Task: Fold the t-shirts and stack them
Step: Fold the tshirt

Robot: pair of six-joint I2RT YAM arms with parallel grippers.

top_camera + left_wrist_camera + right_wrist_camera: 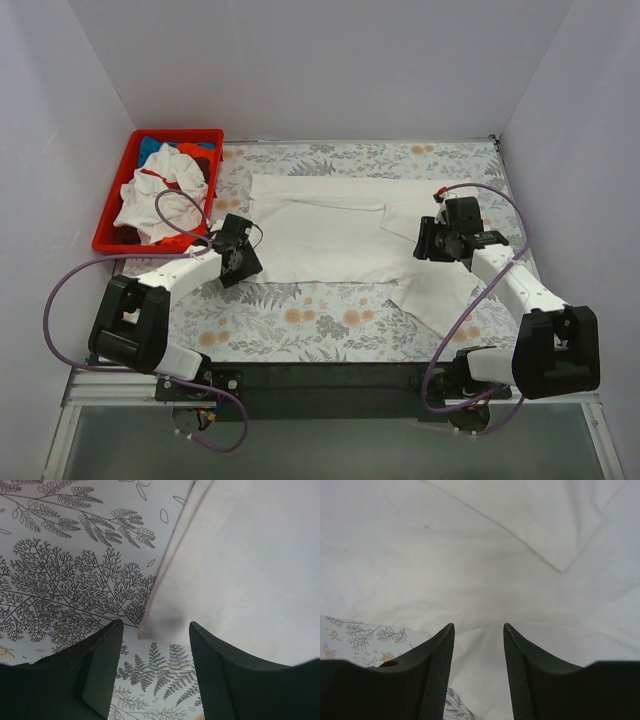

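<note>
Far left, the red bin (112,195) sits at the back corner of the table (300,320) with a loose heap in it. You can pick out a white shirt with red trim (160,195), a blue one (155,143) and an orange-red one (195,152). That makes three colours, though how many shirts are tangled in there you can't tell.

Next along is your left hand (243,262), low at the near left corner of the big white shirt (320,235). On the left wrist camera the fingers are spread and pinching nothing, and the shirt's corner (240,570) lies just ahead of the gap. This cloth looks thin, light and limp, so expect it to sag and drag rather than hold any shape. Take it right at that corner, on the doubled hem, where there's an edge to bite.

In the middle, that one white shirt lies spread flat on the flowered cover, back side folded over, with one sleeve trailing off toward the near right.

On the right, your right hand (440,240) is over the shirt's right side. Its fingers are parted too — white cloth (470,555) lies under and ahead of them, and none looks caught between them. A flat layer will likely slip out of a pinch, so go for a fold line or hem.

The tally: one shirt laid out, one bin, two hands.
</note>
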